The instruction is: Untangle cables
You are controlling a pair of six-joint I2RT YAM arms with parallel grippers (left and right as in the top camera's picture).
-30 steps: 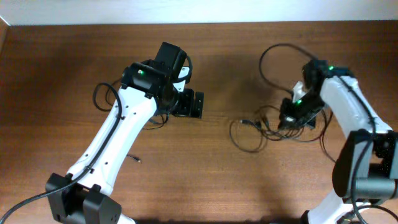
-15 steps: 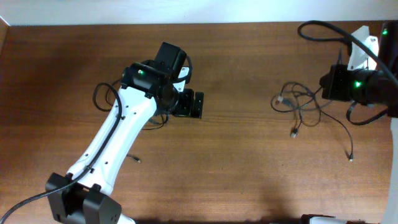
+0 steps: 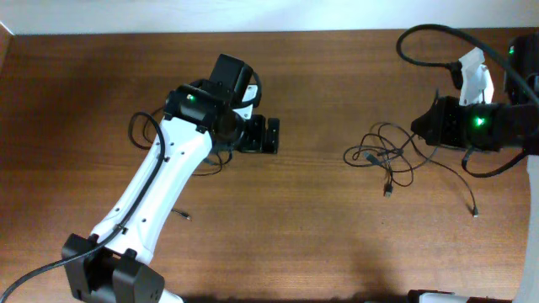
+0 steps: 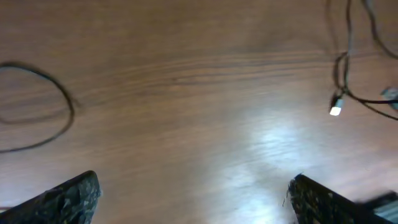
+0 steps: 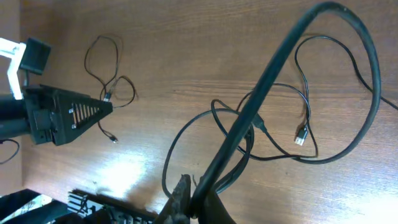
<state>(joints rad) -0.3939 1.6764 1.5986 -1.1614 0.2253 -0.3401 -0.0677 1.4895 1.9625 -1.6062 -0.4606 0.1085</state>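
The cables [image 3: 370, 155] lie as a loose tangle of thin black cords on the wooden table [image 3: 320, 236], right of centre. My right gripper [image 3: 418, 128] is at the tangle's right edge, shut on cords from it. In the right wrist view the shut gripper [image 5: 196, 202] has thin cords [image 5: 180, 140] running into its jaws, and a silver-tipped plug [image 5: 301, 138] lies beyond. My left gripper [image 3: 271, 136] stands open left of the tangle and holds nothing. Its fingertips [image 4: 68, 199] are far apart over bare wood, with a bright plug [image 4: 336, 110] ahead.
Another thin cord loops beside the left arm [image 3: 135, 128], seen too as a loop [image 4: 69, 106]. A small loose plug [image 3: 185, 216] lies near the left arm's base. One cord end [image 3: 474, 206] trails at the far right. A held cord, close to the camera, crosses the right wrist view.
My right gripper pulled the tangle up and to the right, then came back a little leftward; the cords are more spread out. The left gripper edged slightly right and stayed open.
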